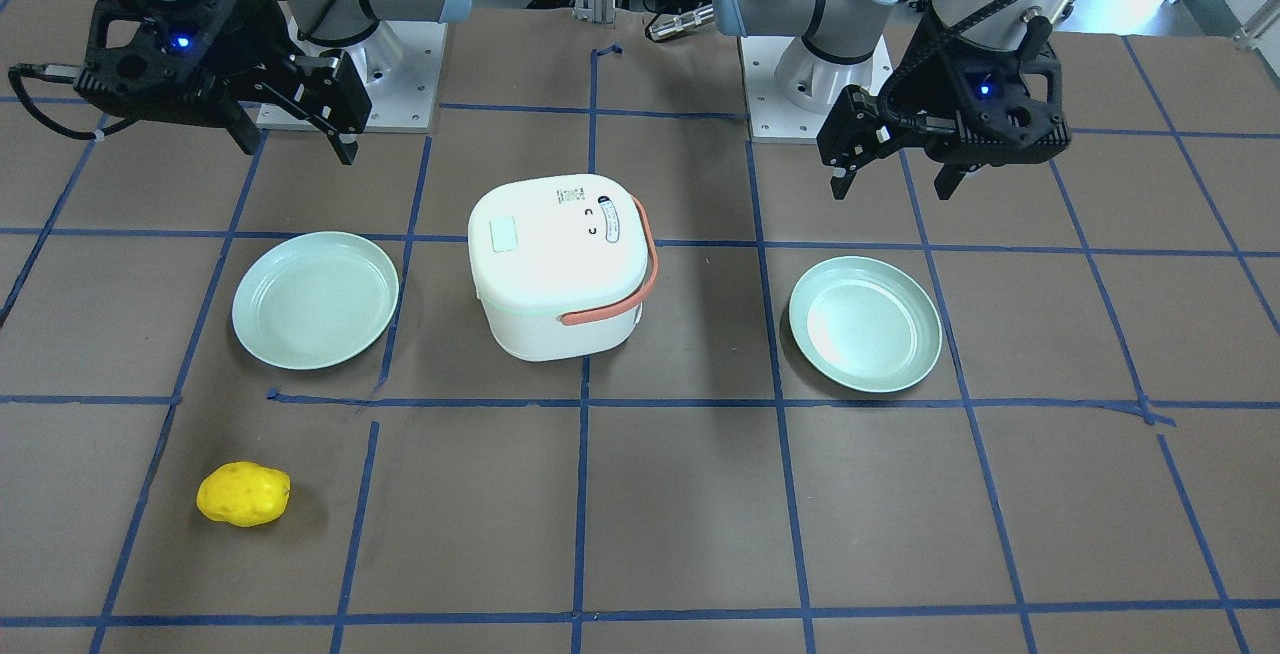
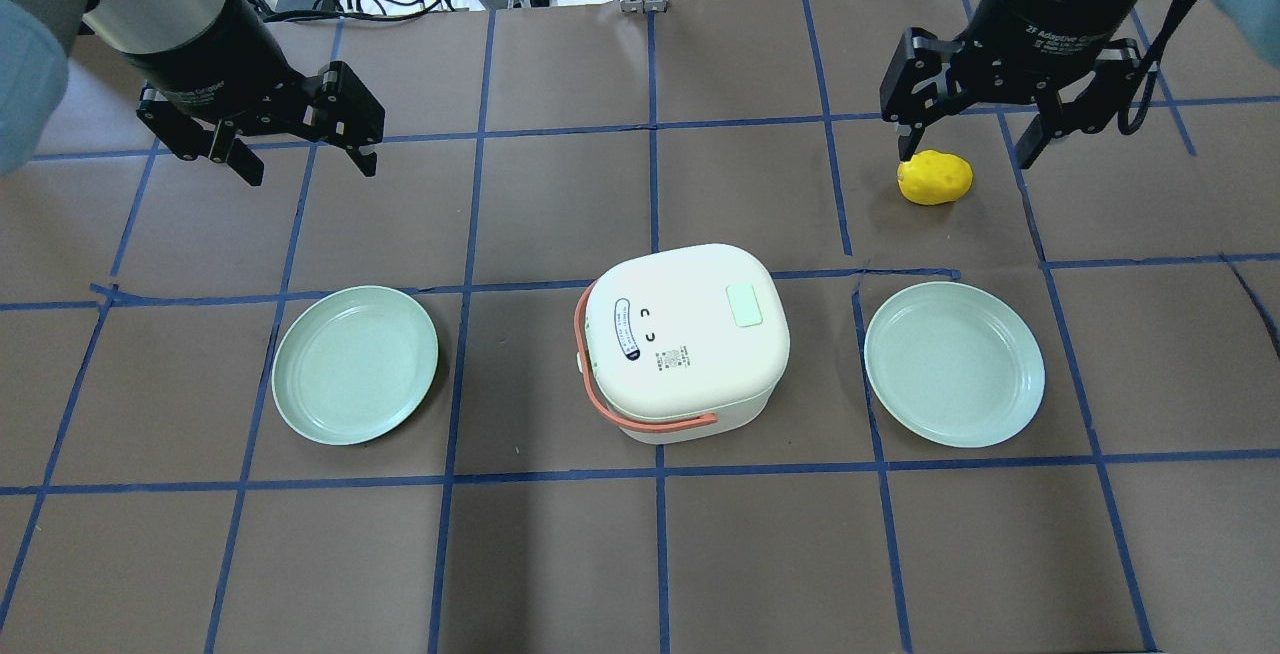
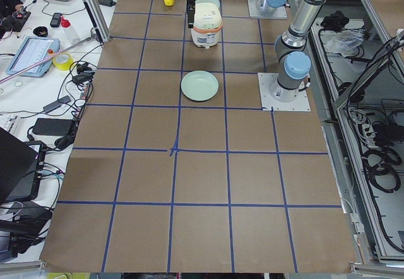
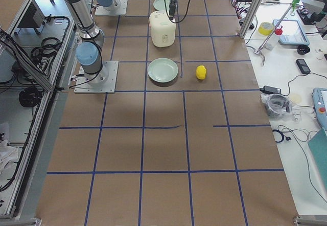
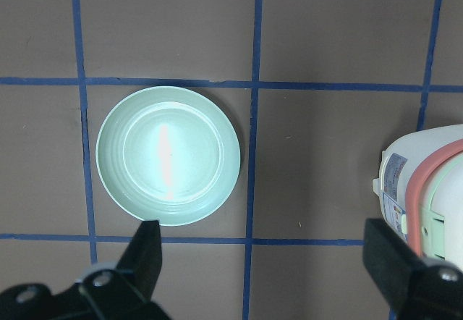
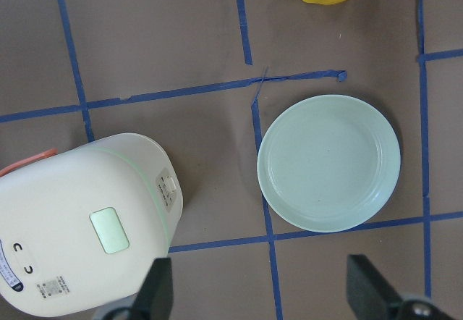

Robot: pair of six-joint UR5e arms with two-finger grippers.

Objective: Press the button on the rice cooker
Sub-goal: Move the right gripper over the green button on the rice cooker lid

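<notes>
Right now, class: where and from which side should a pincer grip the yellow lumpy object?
Probably across its narrow middle, from straight above: the yellow object lies on the table, nothing touching it, rounded and longer than wide, so the short width gives the surest hold.

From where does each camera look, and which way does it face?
Front-facing: across the table, facing the robot; left gripper on its right, right gripper on its left.
Overhead: behind the robot, looking forward and down on the rice cooker.
Exterior left: table's left end, looking along it; left arm nearest.
Exterior right: opposite end; right arm nearest.
Left wrist: down on the left plate; own fingertips show.
Right wrist: down on the button and right plate.
Front-facing and overhead share the rice cooker, mirrored.
</notes>
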